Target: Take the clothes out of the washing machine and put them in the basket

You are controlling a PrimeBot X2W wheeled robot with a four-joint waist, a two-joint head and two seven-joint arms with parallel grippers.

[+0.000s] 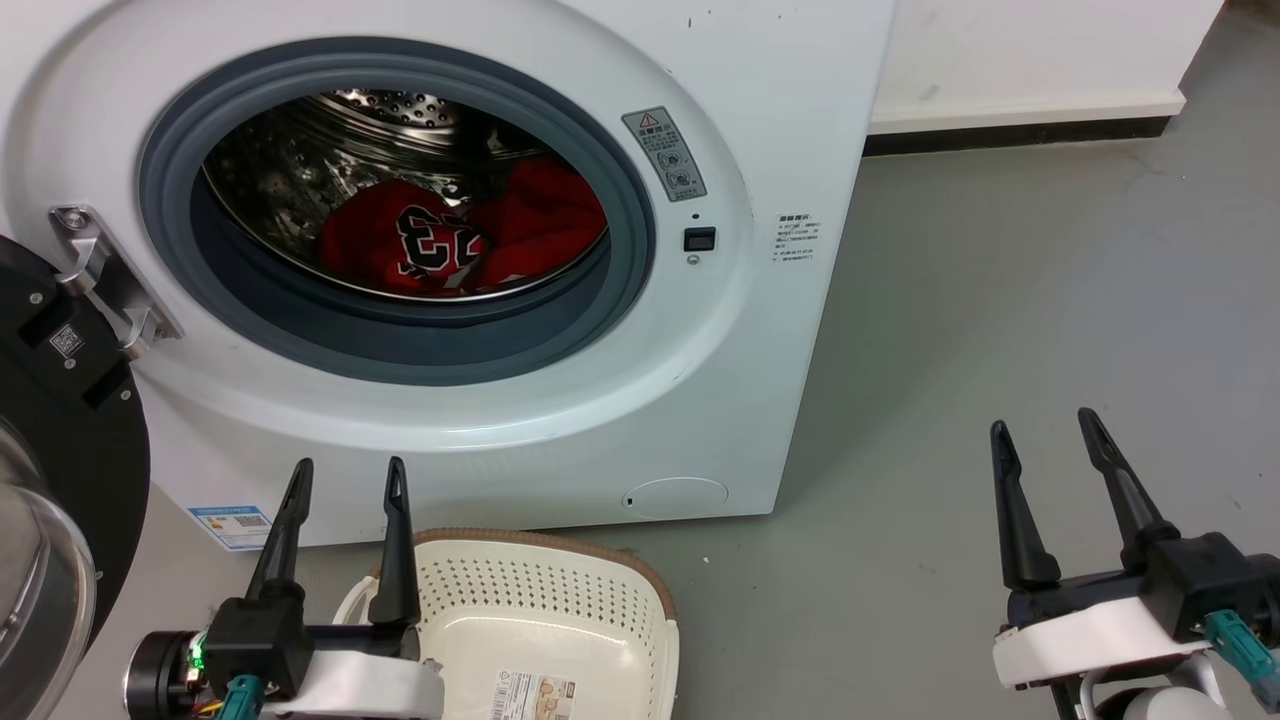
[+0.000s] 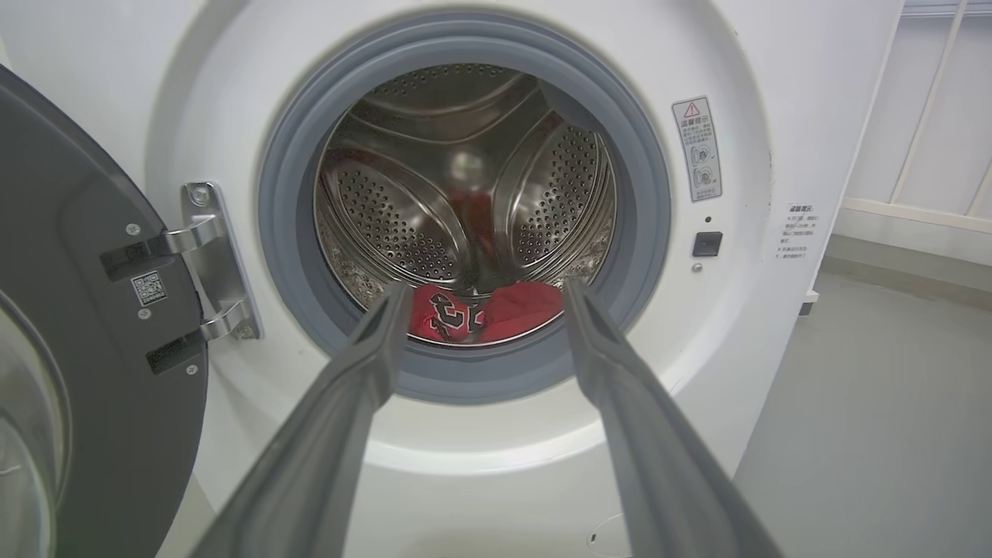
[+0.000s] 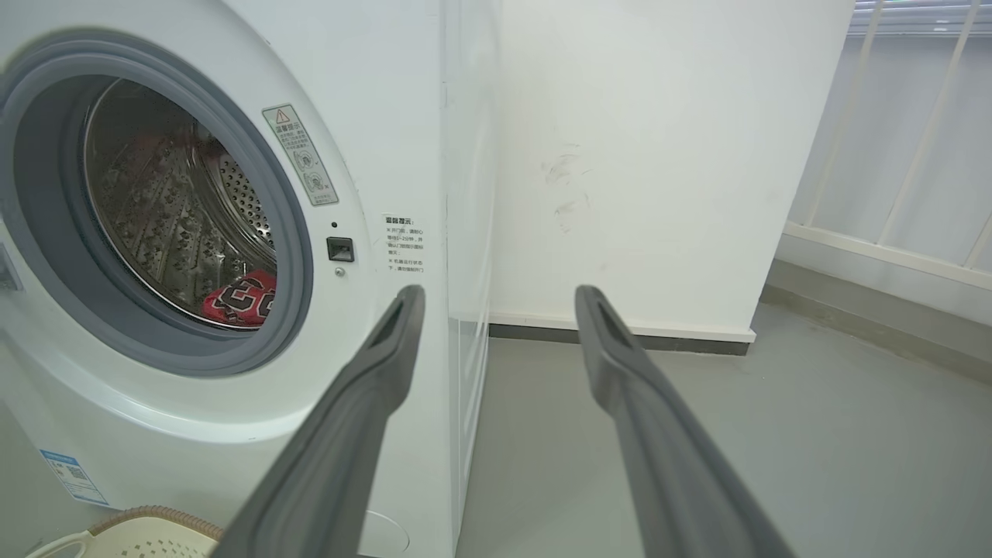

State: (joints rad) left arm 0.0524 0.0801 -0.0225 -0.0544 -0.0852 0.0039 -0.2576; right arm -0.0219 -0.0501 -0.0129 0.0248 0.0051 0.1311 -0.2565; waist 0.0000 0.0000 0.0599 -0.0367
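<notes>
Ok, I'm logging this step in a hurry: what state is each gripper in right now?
Left gripper: open, holding nothing.
Right gripper: open, holding nothing.

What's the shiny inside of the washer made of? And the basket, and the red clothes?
The drum looks like polished steel: mirror-bright, punched with small holes. The basket looks like matte cream plastic, moulded with rows of holes. The clothes seem soft cloth, lying crumpled.

- The clothes [image 1: 540,210], inside the washing machine [image 1: 780,150]: lower folds hidden behind its grey gasket [image 1: 400,350].
- The basket [image 1: 560,590], before the washing machine: cut by the bottom edge.
- The door [image 1: 60,420], left of the washing machine: cropped.
- The sticker [image 1: 664,153] print: unreadably small.
</notes>
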